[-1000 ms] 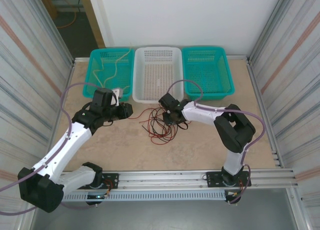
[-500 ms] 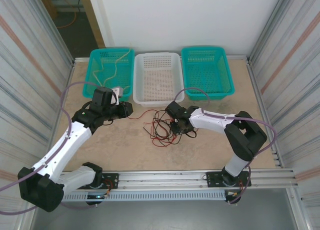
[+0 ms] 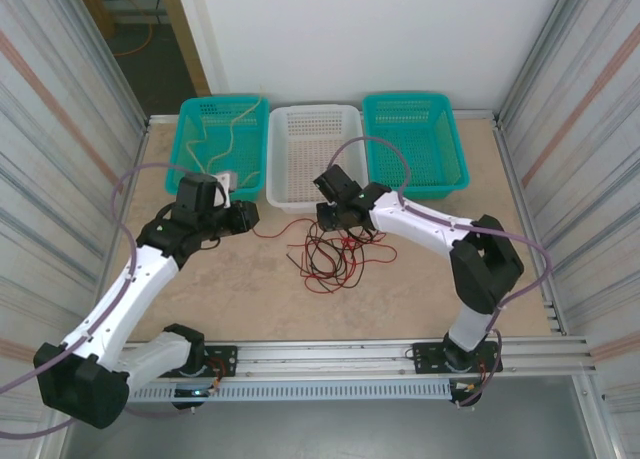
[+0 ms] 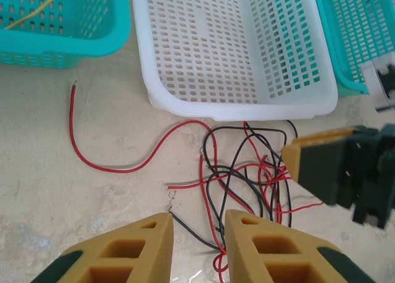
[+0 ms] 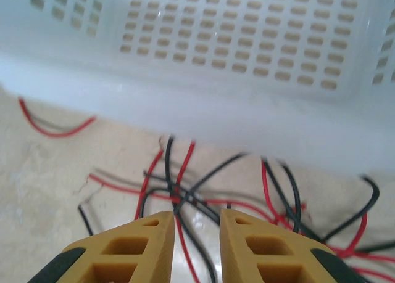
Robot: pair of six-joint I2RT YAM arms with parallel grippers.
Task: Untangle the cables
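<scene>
Several tangled cables (image 3: 325,254) lie just beside the white basket (image 3: 290,197)

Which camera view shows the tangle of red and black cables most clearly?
The left wrist view: most of the cable tangle lies sharp before the white basket. The top external view shows it whole but small; the right wrist view shows it near, blurred and cut off.

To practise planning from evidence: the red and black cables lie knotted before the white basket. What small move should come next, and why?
Probably lower the right tool and close it on the black cable running between its fingers: the tool hangs open over the tangle, gripping nothing.
</scene>
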